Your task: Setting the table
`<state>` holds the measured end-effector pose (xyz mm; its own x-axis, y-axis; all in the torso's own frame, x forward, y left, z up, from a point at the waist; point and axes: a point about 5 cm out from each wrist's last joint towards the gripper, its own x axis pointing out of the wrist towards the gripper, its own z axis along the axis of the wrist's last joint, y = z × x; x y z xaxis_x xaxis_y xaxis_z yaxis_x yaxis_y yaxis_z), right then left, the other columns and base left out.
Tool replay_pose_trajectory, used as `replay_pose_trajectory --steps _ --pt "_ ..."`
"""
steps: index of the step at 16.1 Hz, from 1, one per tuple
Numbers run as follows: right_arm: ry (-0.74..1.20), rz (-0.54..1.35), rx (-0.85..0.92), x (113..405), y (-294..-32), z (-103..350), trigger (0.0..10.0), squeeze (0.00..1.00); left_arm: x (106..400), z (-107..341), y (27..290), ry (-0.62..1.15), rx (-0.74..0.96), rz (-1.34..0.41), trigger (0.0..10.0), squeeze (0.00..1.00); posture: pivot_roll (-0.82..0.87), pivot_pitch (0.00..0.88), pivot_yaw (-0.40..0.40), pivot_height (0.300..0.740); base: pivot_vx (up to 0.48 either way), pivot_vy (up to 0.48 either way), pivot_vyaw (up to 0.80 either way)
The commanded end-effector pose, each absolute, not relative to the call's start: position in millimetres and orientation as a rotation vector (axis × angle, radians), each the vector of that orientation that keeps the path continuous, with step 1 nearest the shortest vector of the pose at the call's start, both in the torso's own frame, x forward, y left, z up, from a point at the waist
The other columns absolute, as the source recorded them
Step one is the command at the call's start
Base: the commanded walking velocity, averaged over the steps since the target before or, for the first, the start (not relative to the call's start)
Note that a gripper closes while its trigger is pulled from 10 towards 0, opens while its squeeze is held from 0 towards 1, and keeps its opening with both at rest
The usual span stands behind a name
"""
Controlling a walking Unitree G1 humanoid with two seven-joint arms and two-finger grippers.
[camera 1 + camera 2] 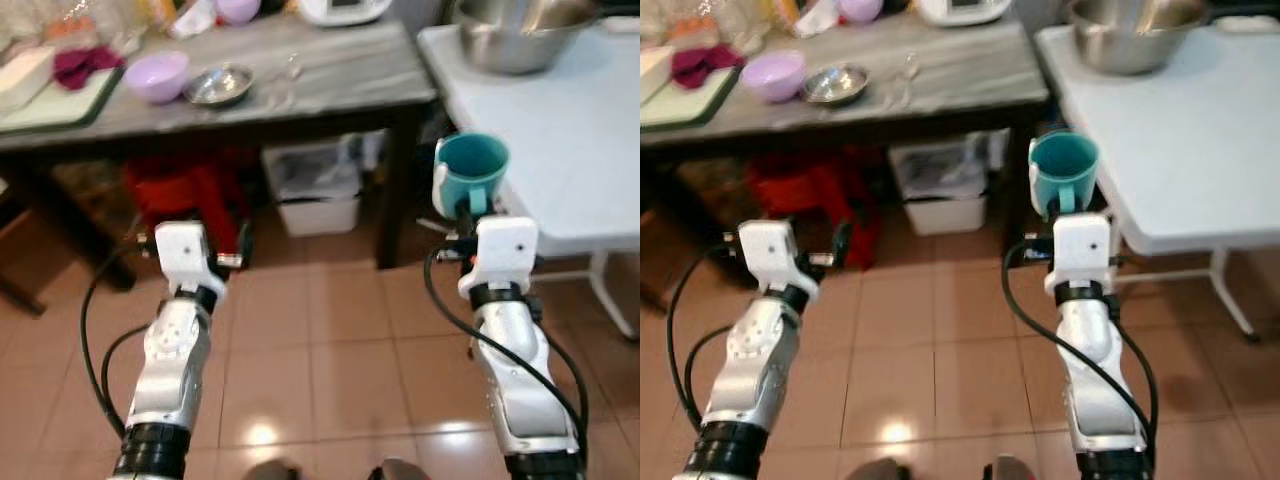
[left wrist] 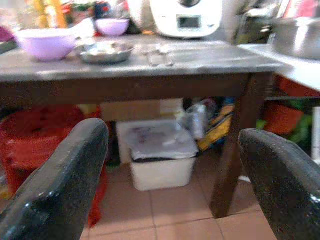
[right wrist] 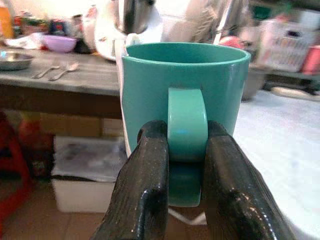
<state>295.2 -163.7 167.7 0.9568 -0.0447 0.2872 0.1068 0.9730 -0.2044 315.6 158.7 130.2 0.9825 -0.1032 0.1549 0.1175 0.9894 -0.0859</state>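
A teal mug [image 1: 472, 172] hangs upright in the air beside the white table [image 1: 560, 150], held by its handle [image 3: 187, 122]. My right gripper [image 3: 186, 150] is shut on that handle, just off the table's near left corner. My left gripper [image 2: 170, 175] is open with nothing between its fingers, held at about table height in front of the dark wooden table [image 1: 330, 75]. On that table sit a purple bowl [image 1: 156, 76], a small steel dish [image 1: 219, 86] and some cutlery [image 1: 290, 70].
A big steel bowl [image 1: 520, 35] stands at the back of the white table. Under the wooden table are a white bin [image 1: 318, 190] and a red stool [image 1: 190, 195]. A green tray [image 1: 50, 105] with a dark red cloth lies at the far left. Tiled floor lies below.
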Motion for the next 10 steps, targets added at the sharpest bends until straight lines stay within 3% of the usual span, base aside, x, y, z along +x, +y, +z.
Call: replay_pose_trajectory --steps 1,6,10 --pt "-0.321 -0.070 -0.215 294.9 -159.1 175.0 10.0 0.00 316.2 133.3 166.1 -0.160 -0.070 -0.093 10.0 0.00 -0.14 0.149 0.068 0.740 0.000 0.480 0.00" --pt "-0.324 -0.069 -0.232 295.4 -158.5 174.5 10.0 0.00 317.2 133.3 165.7 -0.157 -0.070 -0.092 10.0 0.00 -0.14 0.148 0.070 0.740 0.000 0.440 0.00" --pt "-0.324 -0.066 -0.234 295.9 -158.0 174.1 10.0 0.00 314.5 137.2 161.2 -0.183 -0.094 -0.160 10.0 0.00 -0.14 0.148 0.070 0.740 0.000 0.000 0.00"
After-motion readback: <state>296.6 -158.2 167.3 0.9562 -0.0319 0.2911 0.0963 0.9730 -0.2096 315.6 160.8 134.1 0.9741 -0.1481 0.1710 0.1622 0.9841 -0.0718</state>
